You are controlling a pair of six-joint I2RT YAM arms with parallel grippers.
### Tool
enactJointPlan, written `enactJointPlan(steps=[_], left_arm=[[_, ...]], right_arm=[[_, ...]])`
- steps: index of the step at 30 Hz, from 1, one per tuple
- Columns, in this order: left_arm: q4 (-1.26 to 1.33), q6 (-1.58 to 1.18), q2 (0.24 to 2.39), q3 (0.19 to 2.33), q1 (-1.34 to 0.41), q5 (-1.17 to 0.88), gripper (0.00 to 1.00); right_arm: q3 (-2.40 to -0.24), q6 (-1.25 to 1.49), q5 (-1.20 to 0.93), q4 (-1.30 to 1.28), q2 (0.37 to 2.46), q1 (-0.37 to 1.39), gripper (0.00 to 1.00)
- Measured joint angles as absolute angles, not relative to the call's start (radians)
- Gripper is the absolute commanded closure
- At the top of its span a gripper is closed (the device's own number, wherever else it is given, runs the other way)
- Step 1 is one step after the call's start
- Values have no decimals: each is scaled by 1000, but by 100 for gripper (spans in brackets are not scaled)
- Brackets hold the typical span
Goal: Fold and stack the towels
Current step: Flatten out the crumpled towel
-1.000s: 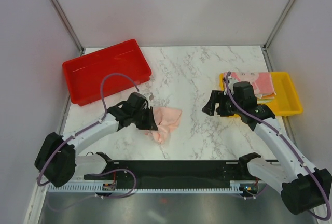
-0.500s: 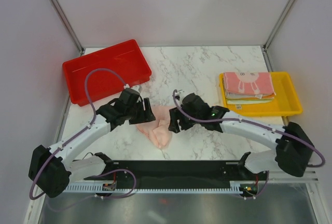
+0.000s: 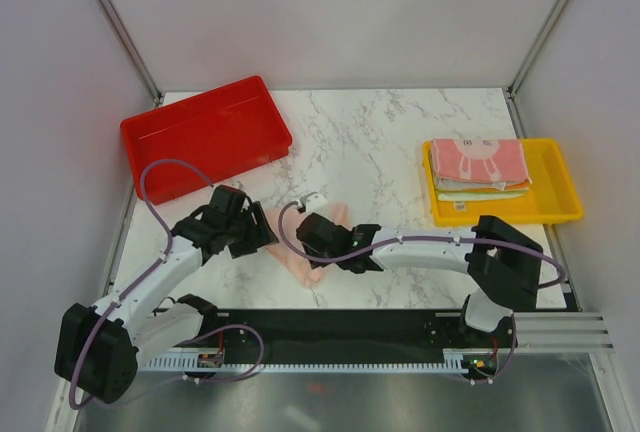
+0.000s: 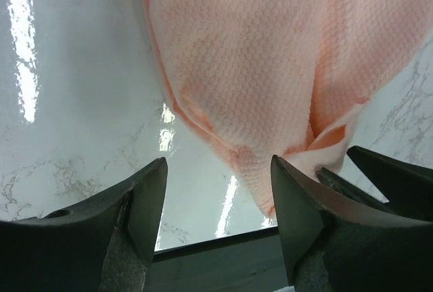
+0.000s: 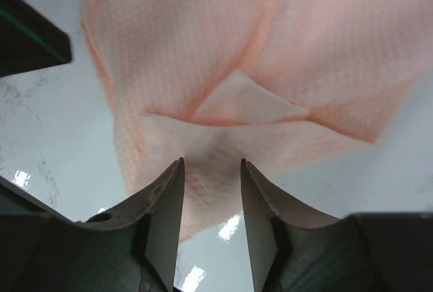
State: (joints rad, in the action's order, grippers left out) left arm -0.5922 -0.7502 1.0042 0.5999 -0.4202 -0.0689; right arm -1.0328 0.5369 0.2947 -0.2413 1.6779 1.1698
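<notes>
A plain peach-pink towel (image 3: 304,268) lies crumpled on the marble at front centre, partly under both grippers. My right gripper (image 3: 303,242) reaches across from the right and straddles a raised fold of that towel (image 5: 250,55). Its jaws (image 5: 211,163) are narrowed but still parted, with cloth in the gap. My left gripper (image 3: 264,234) stands partly open at the towel's left edge. In the left wrist view the towel (image 4: 257,69) hangs down to the gripper's (image 4: 218,163) right finger, and only table shows between the jaws. Folded towels, a pink bunny one (image 3: 480,160) on top, sit stacked in the yellow tray (image 3: 556,200).
A red tray (image 3: 205,137) stands at the back left, close behind my left arm. The black base rail (image 3: 340,327) runs along the near table edge, just below the towel. Grey walls close in the table on both sides.
My right arm swung left from the yellow tray to the peach towel, and its jaws narrowed over a fold. My left gripper let go of the towel, opened partway and drew back left.
</notes>
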Motion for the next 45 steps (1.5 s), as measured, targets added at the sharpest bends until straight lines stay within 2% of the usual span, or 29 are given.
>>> enactJointPlan(steps=[2, 5, 8, 12, 17, 24, 34, 40, 45], left_arm=[[-587, -749, 998, 600, -420, -81, 31], [-570, -746, 1001, 605, -421, -107, 31], [-541, -737, 1019, 623, -442, -135, 31], [-485, -730, 1093, 657, -496, -179, 33], [-413, -732, 1234, 661, -558, -223, 34], [-325, -732, 1287, 665, -632, -276, 39], [-228, -767, 1249, 697, -803, -312, 40], [-236, -764, 1254, 702, -810, -219, 39], [-237, -695, 1265, 719, -811, -133, 47]], right_arm=[[-1003, 584, 359, -259, 1640, 1174, 59], [-870, 668, 430, -281, 1478, 1176, 73], [-731, 771, 477, -286, 1307, 1184, 75], [-595, 869, 489, -292, 1186, 1194, 66], [-606, 894, 487, -320, 1157, 1196, 61], [-706, 876, 488, -315, 1084, 1196, 60], [-711, 859, 504, -329, 1023, 1193, 59], [-711, 850, 517, -363, 939, 1193, 59], [-711, 847, 526, -386, 882, 1193, 59]])
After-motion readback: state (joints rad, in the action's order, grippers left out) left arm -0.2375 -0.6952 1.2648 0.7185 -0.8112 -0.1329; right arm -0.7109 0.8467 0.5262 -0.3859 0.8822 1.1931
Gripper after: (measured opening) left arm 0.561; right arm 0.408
